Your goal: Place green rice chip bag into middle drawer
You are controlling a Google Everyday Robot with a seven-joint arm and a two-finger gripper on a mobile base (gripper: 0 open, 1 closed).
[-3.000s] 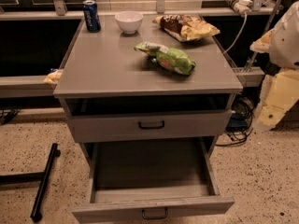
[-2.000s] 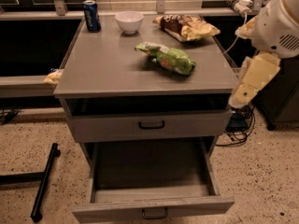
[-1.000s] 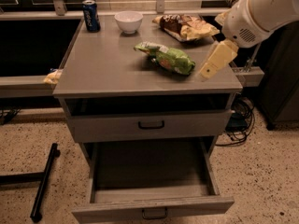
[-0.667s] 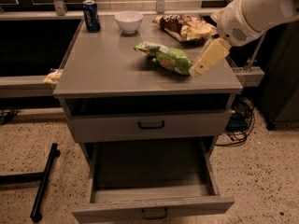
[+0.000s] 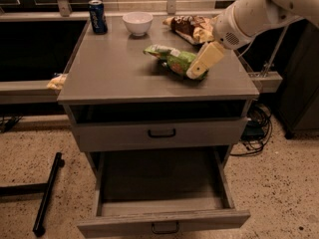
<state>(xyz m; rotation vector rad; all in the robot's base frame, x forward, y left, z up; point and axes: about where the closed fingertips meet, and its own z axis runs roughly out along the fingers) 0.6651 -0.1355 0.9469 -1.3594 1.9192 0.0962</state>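
The green rice chip bag [image 5: 172, 59] lies on the grey cabinet top [image 5: 114, 68], right of centre. My gripper [image 5: 195, 73] comes in from the upper right on a white arm, and its cream tip is over the right end of the bag. The middle drawer [image 5: 162, 193] is pulled out at the bottom and nothing lies in it. Its small dark handle [image 5: 165, 228] shows on its front.
An upper grey drawer [image 5: 159, 133] with a black handle is shut. A blue can [image 5: 97, 16], a white bowl [image 5: 137, 23] and a yellow-and-brown snack bag [image 5: 192, 28] stand at the back of the top. A black bar [image 5: 47, 193] lies on the floor at left. Cables [image 5: 254, 128] lie at right.
My arm has swung in from the right side of the cabinet, leftward over the top, until the gripper reached the right end of the green bag. The bag and drawers have not moved.
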